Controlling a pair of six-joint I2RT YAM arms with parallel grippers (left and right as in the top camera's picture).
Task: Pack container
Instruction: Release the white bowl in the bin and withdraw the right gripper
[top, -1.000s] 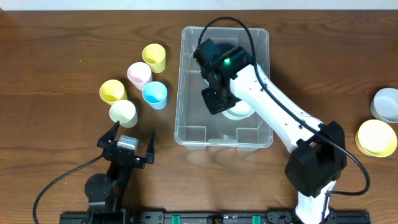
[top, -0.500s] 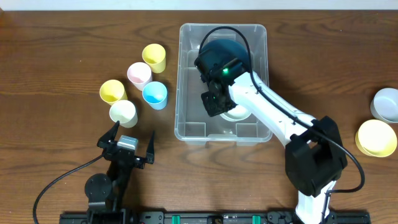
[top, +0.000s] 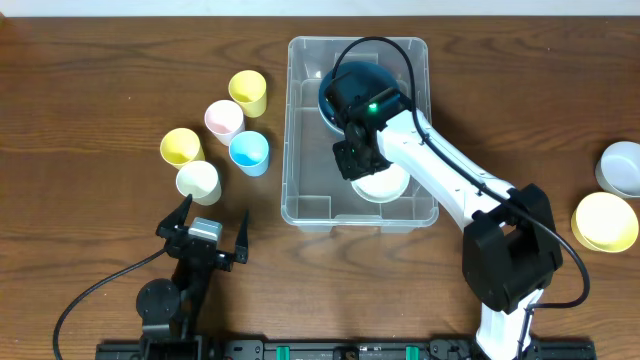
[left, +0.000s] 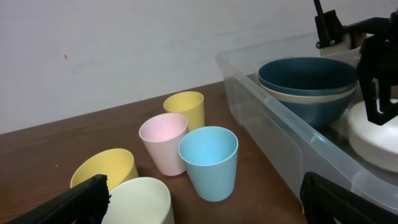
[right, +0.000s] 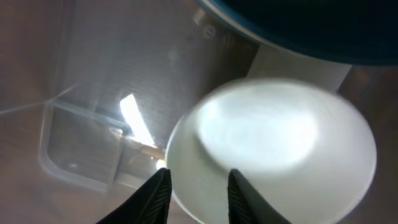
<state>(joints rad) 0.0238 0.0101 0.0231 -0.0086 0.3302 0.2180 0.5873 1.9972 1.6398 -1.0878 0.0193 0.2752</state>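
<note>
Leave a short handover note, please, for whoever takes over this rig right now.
Left gripper: open, near the front of the table, holding nothing.
Right gripper: inside the container, fingers parted at the white bowl's rim, apparently not gripping.
Done: the white bowl and a stack of bowls, dark blue on top, lie in the container.
Left: five cups stand left of the container; a grey bowl and a yellow bowl sit far right of it. Probably these go in next.
</note>
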